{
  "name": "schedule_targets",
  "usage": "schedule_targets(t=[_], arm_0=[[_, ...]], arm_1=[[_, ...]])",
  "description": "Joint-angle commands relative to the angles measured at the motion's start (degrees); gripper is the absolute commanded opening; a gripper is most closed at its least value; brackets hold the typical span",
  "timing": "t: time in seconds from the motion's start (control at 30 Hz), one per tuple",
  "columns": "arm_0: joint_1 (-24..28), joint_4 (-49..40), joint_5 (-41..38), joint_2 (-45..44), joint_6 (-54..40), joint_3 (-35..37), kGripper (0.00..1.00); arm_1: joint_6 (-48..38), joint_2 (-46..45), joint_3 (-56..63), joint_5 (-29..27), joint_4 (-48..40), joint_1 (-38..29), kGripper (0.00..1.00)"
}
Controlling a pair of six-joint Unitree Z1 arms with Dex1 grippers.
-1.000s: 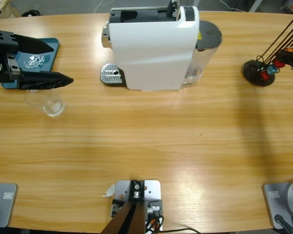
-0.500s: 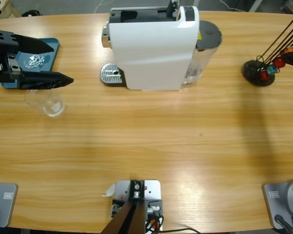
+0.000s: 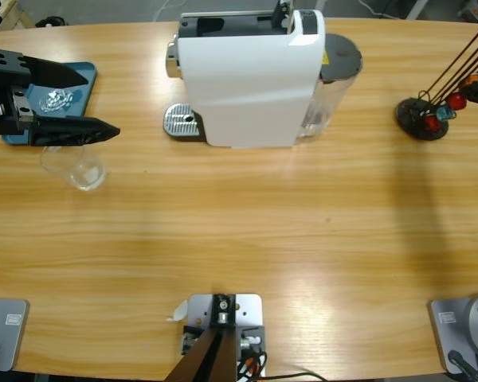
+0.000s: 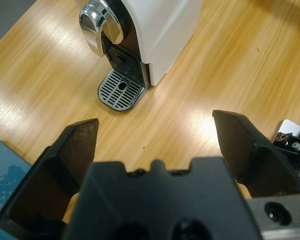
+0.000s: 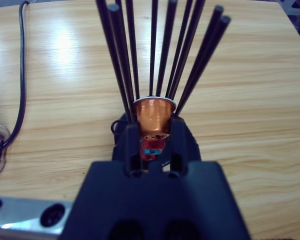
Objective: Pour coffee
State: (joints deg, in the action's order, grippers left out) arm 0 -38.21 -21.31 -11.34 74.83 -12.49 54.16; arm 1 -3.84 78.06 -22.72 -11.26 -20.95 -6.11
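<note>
The white box-shaped coffee machine stands at the far middle of the long pale wooden table, with its chrome spout above a round perforated metal drip tray on its left end and a clear water tank with a grey lid on its right end. Left of it a clear drinking glass stands on the wood, just in front of a flat blue tray that has a pattern on its surface.

The left gripper hangs over the glass and the tray's edge with its black jaws spread wide apart, holding nothing; it has not moved in the last second.

At the far right a black round-based rack of thin black rods carries red and blue capsules. The right gripper has its jaws pressed against a copper-orange coffee capsule among the rods. In the high view the capsule now sits slightly higher than a second ago.

A black cable runs across the table.
</note>
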Motion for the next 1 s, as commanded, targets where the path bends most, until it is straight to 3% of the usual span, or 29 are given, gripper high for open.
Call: schedule_targets(t=[0.03,0.63,1.0], arm_0=[[-0.78,0.22,0.26,1.37,0.7,-1.16,1.0],[-1.08,0.74,0.18,1.37,0.82,-2.13,1.0],[-1.08,1.22,0.14,1.63,0.89,-2.13,1.0]], arm_1=[[0.85,0.62,-0.73,0.63,0.44,0.66,0.0],[1.43,-7.24,-8.27,-2.45,12.48,0.4,0.0],[2.52,-14.27,-18.45,-4.93,25.19,-1.06,0.0]])
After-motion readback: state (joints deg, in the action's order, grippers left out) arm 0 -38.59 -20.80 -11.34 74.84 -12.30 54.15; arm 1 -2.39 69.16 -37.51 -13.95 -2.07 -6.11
